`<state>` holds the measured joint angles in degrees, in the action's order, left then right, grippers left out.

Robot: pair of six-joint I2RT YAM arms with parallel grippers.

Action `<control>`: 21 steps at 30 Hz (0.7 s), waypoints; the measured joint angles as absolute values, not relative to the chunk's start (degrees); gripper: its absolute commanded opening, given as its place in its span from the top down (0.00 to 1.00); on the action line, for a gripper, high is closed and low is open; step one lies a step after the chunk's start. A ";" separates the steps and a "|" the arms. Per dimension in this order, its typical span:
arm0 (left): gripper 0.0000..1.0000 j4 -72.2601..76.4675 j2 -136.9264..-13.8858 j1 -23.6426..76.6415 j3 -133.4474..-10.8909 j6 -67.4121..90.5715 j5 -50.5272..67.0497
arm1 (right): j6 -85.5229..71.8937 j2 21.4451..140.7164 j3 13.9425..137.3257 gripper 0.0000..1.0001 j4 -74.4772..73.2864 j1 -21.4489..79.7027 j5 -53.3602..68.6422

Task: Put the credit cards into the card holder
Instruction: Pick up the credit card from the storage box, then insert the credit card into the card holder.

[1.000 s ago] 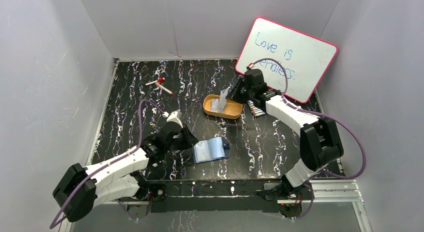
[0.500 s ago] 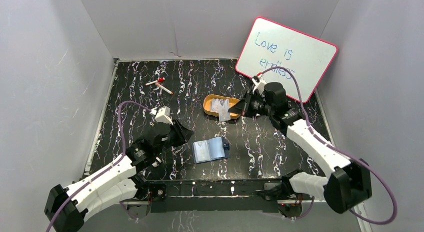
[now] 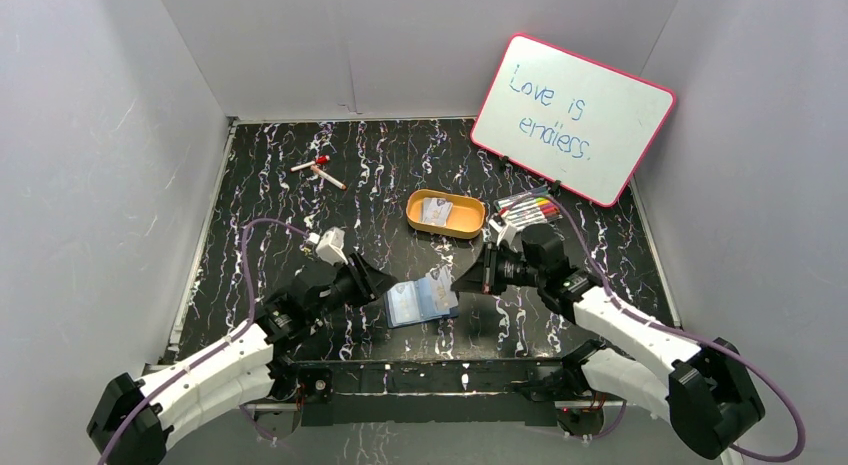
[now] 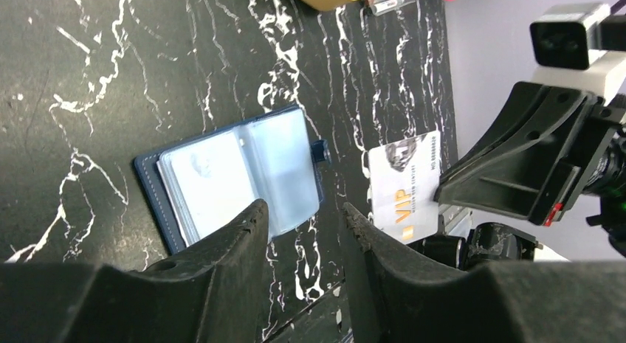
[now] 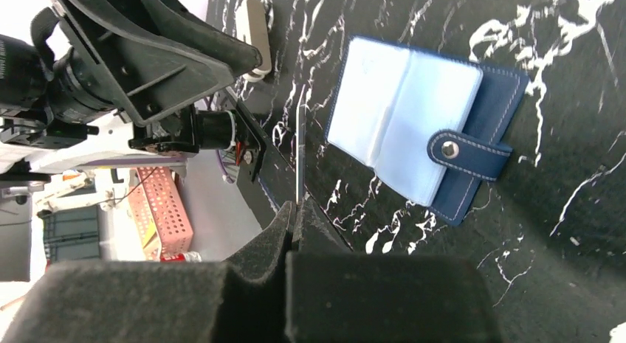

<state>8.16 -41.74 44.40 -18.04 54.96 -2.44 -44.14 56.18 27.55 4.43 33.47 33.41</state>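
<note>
While pinching one credit card [image 4: 404, 184] in right gripper [image 5: 295, 206] beside open card holder [image 5: 413, 136], not yet inserted; left gripper [image 4: 304, 209] half-open, empty; other cards [image 3: 435, 211] in tray [image 3: 471, 228].

walls [image 3: 400, 45]: plain white — three sides | table [image 3: 270, 200]: black marbled | light: even

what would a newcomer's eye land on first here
The pink-rimmed whiteboard reading "Love is endless" leans at the back right, bright against the black marbled table. Near the front middle, the navy card holder lies open between both arms. The right fingers pinch a pale credit card just beside it.
</note>
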 measured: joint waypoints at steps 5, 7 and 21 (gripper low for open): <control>0.67 9.50 -44.99 44.40 -16.64 56.29 -0.38 | -49.82 58.72 22.55 1.00 12.21 37.56 28.80; 0.69 9.69 -47.22 44.40 -16.62 56.49 0.43 | -51.44 60.18 22.11 1.00 15.03 39.05 27.03; 0.76 10.24 -53.69 44.40 -15.33 56.40 1.52 | -56.03 72.12 21.96 1.00 24.58 42.89 18.33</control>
